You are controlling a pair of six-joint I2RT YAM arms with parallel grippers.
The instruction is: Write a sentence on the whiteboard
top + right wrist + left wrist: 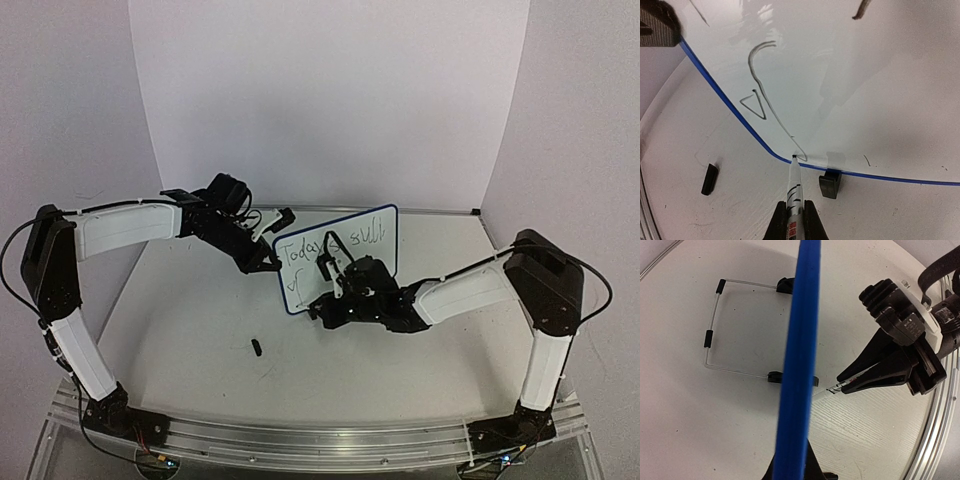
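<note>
My right gripper [795, 212] pinches the marker [794, 185], tip at the bottom rim of the whiteboard [870, 100]; left gripper [265, 263] clamps its side rim.

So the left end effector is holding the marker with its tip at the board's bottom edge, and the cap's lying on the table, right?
No, the right end effector holds the marker, as the right wrist view shows. Its tip is at the bottom edge of the board and the cap lies on the table.
</note>
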